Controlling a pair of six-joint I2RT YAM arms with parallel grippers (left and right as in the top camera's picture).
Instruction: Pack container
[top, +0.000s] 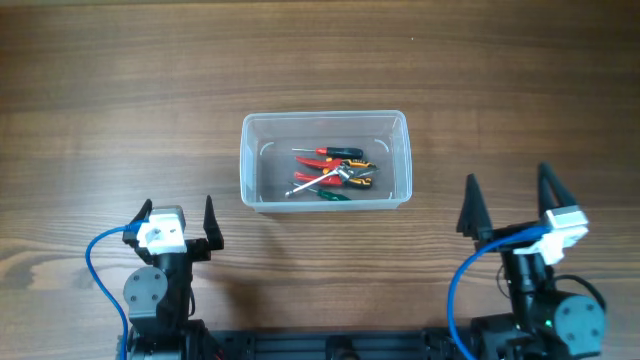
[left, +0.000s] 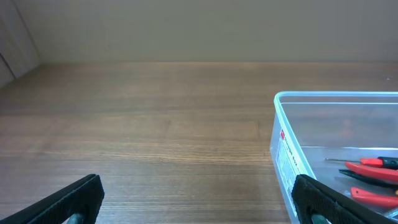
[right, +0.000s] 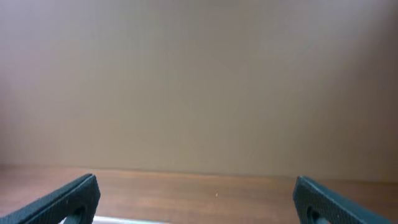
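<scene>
On wooden table (top: 110, 90), container (top: 250, 165); beyond, beige wall (right: 199, 81)

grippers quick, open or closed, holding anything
Left gripper: open, holding nothing.
Right gripper: open, holding nothing.

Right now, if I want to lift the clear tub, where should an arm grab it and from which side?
Probably the thick rim on the left short wall of the container, from above with the left gripper, jaws straddling it. The hand tools lie toward the middle and right, leaving bare floor inside that wall.
</scene>
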